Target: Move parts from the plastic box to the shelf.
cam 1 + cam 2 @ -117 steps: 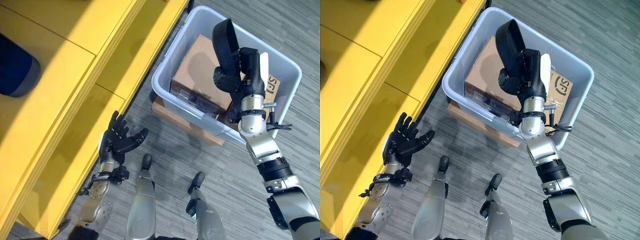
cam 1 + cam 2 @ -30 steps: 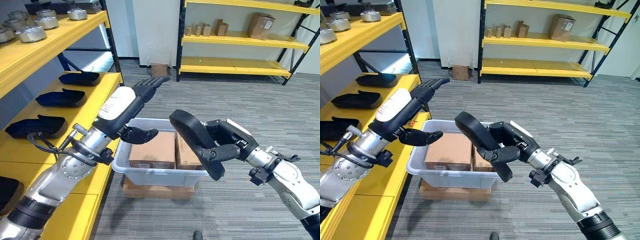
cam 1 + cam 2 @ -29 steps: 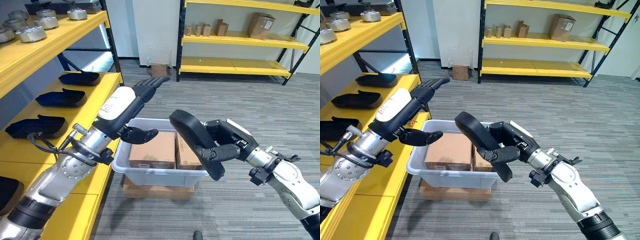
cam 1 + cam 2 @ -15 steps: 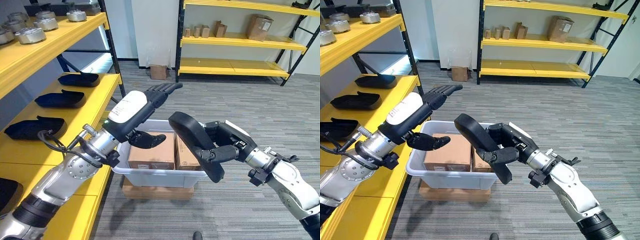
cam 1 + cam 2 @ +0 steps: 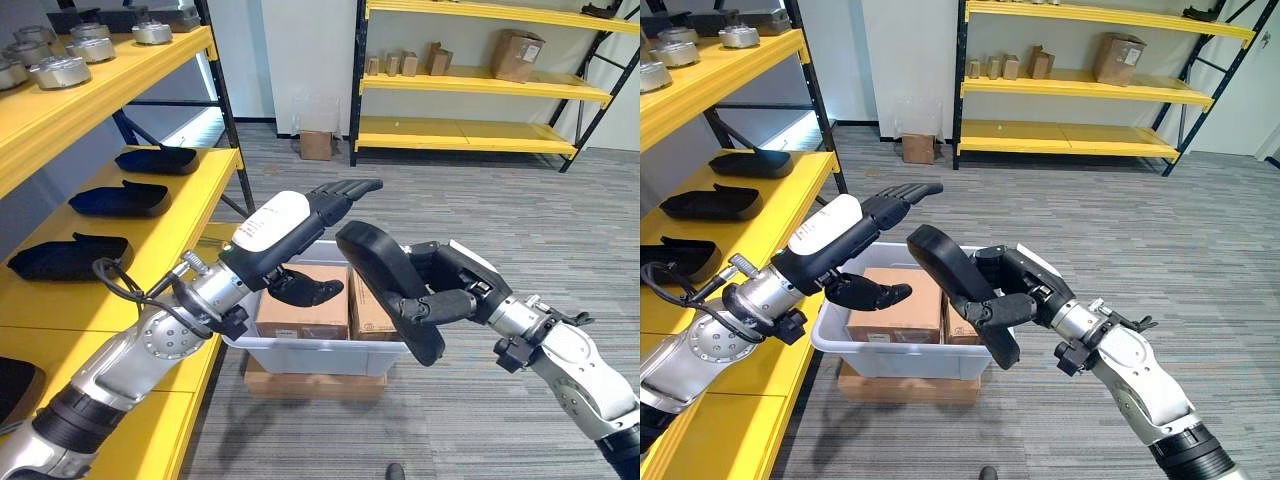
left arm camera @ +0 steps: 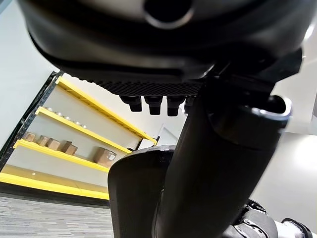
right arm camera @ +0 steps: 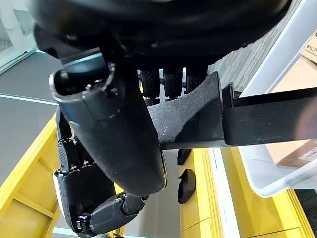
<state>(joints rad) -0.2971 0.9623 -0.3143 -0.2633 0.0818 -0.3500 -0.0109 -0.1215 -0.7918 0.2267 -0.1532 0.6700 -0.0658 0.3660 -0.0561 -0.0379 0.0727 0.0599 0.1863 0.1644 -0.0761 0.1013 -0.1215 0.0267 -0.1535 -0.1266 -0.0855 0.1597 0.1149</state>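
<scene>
The right robot hand [image 5: 455, 285] grips a long, curved black plastic part [image 5: 385, 285], fingers and thumb curled round its lower half. The part is held tilted in the air above the near right corner of a translucent grey plastic box [image 5: 320, 350]. The box sits on a flat brown cardboard slab [image 5: 310, 382] on the grey carpeted floor, just beside the front edge of a yellow metal shelf [image 5: 170, 235]. Two brown cardboard cartons [image 5: 305, 300] lie inside the box. The left robot hand [image 5: 300, 225] hovers over the box's left side, fingers straight and thumb spread below, holding nothing, close to the part's upper end. Similar black parts [image 5: 115, 198] rest in a row along the shelf's middle level.
</scene>
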